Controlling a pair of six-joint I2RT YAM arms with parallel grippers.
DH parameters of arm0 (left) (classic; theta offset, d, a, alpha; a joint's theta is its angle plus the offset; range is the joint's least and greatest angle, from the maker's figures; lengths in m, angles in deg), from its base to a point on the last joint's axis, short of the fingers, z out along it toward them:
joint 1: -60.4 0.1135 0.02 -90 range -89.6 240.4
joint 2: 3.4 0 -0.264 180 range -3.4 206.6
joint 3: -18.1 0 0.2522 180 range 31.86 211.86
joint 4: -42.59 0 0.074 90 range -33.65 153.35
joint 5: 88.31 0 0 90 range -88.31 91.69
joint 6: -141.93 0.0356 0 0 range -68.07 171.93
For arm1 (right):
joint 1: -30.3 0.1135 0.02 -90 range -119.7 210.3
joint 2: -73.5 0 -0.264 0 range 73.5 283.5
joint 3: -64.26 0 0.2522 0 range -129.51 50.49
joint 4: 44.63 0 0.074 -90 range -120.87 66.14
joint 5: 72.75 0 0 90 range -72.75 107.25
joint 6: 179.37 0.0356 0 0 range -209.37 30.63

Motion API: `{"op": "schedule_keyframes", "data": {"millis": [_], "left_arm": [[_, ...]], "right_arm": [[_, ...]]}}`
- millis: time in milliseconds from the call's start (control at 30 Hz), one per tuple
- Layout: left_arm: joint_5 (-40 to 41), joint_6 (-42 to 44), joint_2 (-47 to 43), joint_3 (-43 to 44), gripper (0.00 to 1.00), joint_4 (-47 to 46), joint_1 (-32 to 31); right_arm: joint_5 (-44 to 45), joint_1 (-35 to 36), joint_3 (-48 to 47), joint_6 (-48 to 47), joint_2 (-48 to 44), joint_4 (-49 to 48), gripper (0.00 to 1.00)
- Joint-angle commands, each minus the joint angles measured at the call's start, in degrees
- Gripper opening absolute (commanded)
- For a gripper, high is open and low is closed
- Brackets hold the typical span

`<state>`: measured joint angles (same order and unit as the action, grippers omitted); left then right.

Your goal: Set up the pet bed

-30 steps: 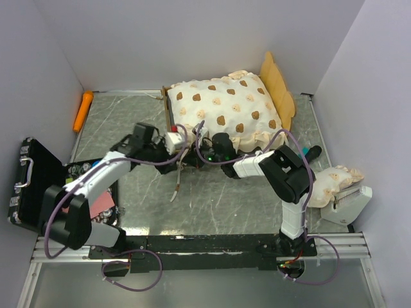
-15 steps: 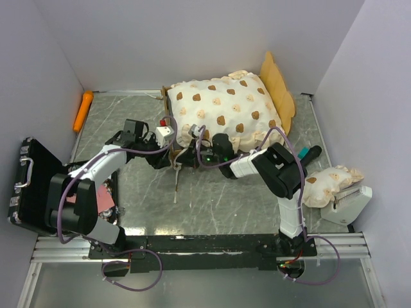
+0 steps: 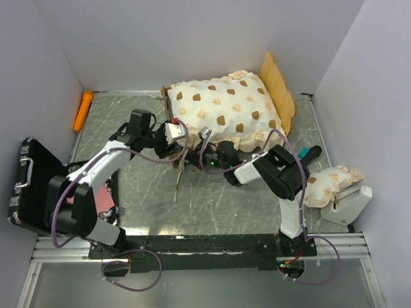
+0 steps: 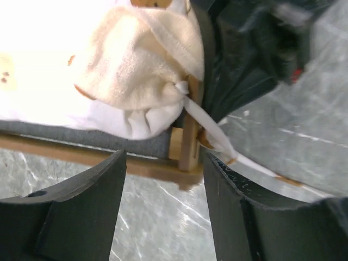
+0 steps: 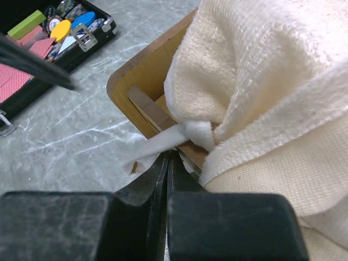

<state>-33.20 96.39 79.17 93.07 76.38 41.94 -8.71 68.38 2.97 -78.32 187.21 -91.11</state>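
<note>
So the pet bed [image 3: 221, 115] sits far-middle on the table [image 3: 212, 199] — my left gripper [image 4: 163, 160] is spread apart above its near corner, right gripper [image 5: 167, 156] pinched together beside the mattress tie [image 5: 155, 145].

Grey marble table [image 3: 212, 205] under everything, white walls [image 3: 192, 38] around it. An orange carrot-shaped toy [image 3: 83, 110] lies at the far left corner against the wall, well apart from the rest. A black case [image 3: 38, 157] lies open at the table's edge on my left, with a silver handle [image 3: 24, 168] on its outer side. Inside it I see a green block [image 5: 30, 24], a yellow piece [image 5: 61, 30], a blue piece [image 5: 84, 20] and a pink-red checked pad [image 5: 19, 73]. On my right there's a white boxy thing [image 3: 350, 205] by the wall, with a teal-and-black tool [image 3: 308, 154] near it.
</note>
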Motion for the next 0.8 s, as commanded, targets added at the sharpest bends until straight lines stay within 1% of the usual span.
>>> {"op": "schedule_keyframes", "data": {"millis": [0, 67, 133, 200, 300, 400, 533, 667, 767], "left_arm": [[3.6, 4.32, 5.41, 1.29, 0.61, 2.13, -2.63], [4.39, 1.6, 6.38, 0.05, 0.53, -1.65, -3.42], [6.14, -0.16, 7.17, -0.83, 0.47, -5.77, -3.95], [8.69, -1.22, 7.87, -1.27, 0.44, -9.03, -4.48], [10.72, 0.44, 9.01, -1.09, 0.47, -9.22, -5.8], [9.24, 2.99, 9.54, -1.62, 0.52, -7.99, -6.5], [8.44, 6.41, 11.3, -1.97, 0.57, -5.63, -7.29], [7.65, 6.6, 12.44, -1.97, 0.59, -5.7, -7.73], [7.3, 5.28, 13.32, -1.01, 0.56, -6.32, -7.73]], "right_arm": [[3.63, -1.17, -0.02, 1.16, -2.27, -5.22, 0.0], [2.76, -1.96, 0.59, 1.96, -1.92, -6.89, 0.0], [1.53, -2.14, 0.51, 2.05, -1.65, -7.16, 0.0], [0.73, -2.14, -0.28, 1.79, -1.56, -6.03, 0.0], [0.29, -2.23, -0.55, 1.78, -1.56, -5.85, 0.0], [-0.32, -2.23, -0.72, 2.05, -1.74, -5.67, 0.0], [-1.29, -2.31, -1.25, 3.27, -0.77, -6.63, 0.0], [-3.48, -2.23, -2.04, 5.56, 0.19, -8.48, 0.0], [-4.45, -2.23, -1.96, 5.92, 0.46, -9.01, 0.0]]}}
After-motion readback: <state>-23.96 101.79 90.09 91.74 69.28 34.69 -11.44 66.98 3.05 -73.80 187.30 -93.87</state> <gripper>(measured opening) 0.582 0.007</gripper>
